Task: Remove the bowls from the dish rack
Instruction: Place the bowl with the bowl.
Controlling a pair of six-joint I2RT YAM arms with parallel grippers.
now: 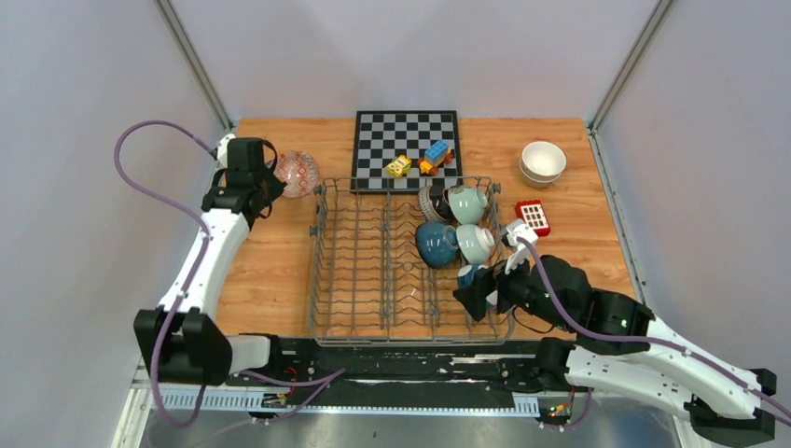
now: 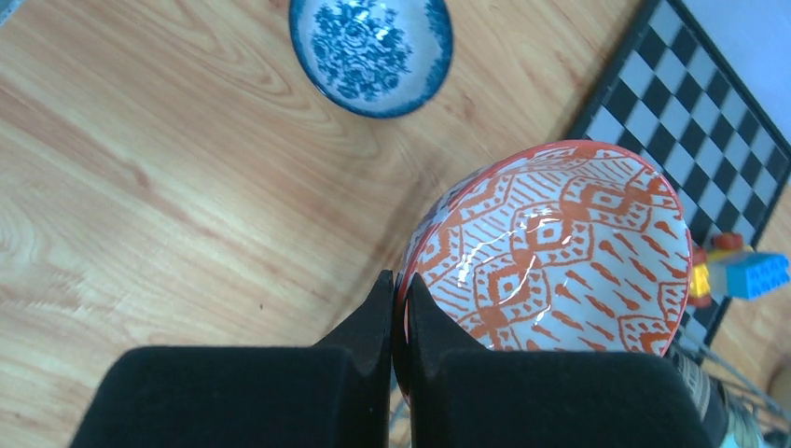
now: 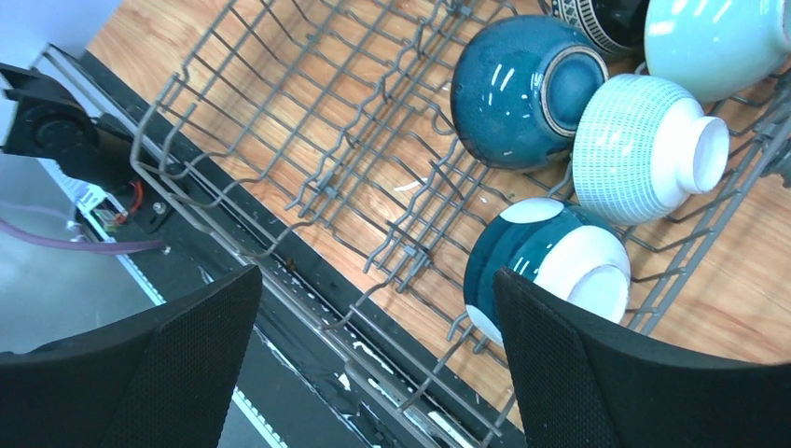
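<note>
Left gripper (image 2: 399, 308) pinched tight on rim of orange-patterned bowl (image 2: 560, 252), near chessboard (image 2: 690, 103). Right gripper (image 3: 375, 280) spread wide over dish rack (image 3: 280, 112), teal-and-white bowl (image 3: 522, 261) right under it, other bowls (image 3: 522, 89) racked alongside.

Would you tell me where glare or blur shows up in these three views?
Left wrist: white glare streaks on the orange-patterned bowl. Right wrist: bright highlights on the dark teal bowl. Top external: evenly lit, sharp.
</note>
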